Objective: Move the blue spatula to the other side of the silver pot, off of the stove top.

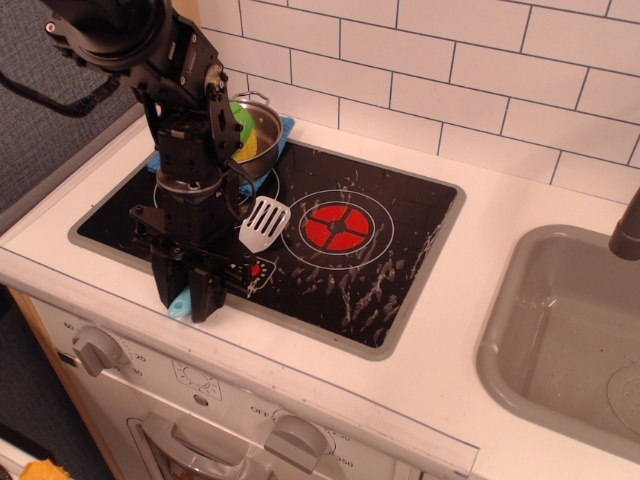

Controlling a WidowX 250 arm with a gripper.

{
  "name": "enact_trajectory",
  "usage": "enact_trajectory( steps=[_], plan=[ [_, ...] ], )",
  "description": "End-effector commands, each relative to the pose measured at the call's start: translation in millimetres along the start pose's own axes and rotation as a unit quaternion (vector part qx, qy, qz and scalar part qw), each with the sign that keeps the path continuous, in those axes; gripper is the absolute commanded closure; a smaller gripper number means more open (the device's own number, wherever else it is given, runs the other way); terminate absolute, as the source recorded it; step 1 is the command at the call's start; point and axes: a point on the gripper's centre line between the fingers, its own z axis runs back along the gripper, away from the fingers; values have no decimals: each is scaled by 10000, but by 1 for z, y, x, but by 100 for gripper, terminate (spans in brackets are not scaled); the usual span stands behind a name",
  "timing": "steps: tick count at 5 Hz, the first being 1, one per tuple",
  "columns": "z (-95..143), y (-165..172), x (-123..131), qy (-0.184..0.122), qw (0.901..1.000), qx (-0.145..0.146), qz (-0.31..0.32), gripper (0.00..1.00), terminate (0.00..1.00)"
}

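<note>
Between the jaws, blue spatula (262, 224)

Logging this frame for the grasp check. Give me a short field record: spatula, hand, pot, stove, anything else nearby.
spatula: white slotted head over the black stove top, blue handle end showing at the front rim between the fingers
hand: fingers closed around the spatula handle at the stove's front left edge
pot: silver, at the back left corner, something green and yellow inside
stove top: black, red burner ring in the middle, white smears
cloth: blue, under the pot
sink: grey, at right
</note>
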Motion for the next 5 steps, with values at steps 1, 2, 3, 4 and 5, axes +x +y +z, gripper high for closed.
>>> enact_trajectory(
  steps=[1,2,3,4,5],
  plan=[
    [35,2,4,-524,9984,100,-208,100,0],
    [51,23,-6,-718,9971,230,-57,100,0],
    [50,56,-21,-638,9970,295,337,100,0],
    [44,80,-25,-453,9966,347,590,100,0],
    [36,99,-24,-408,9946,284,908,100,0]
  ],
)
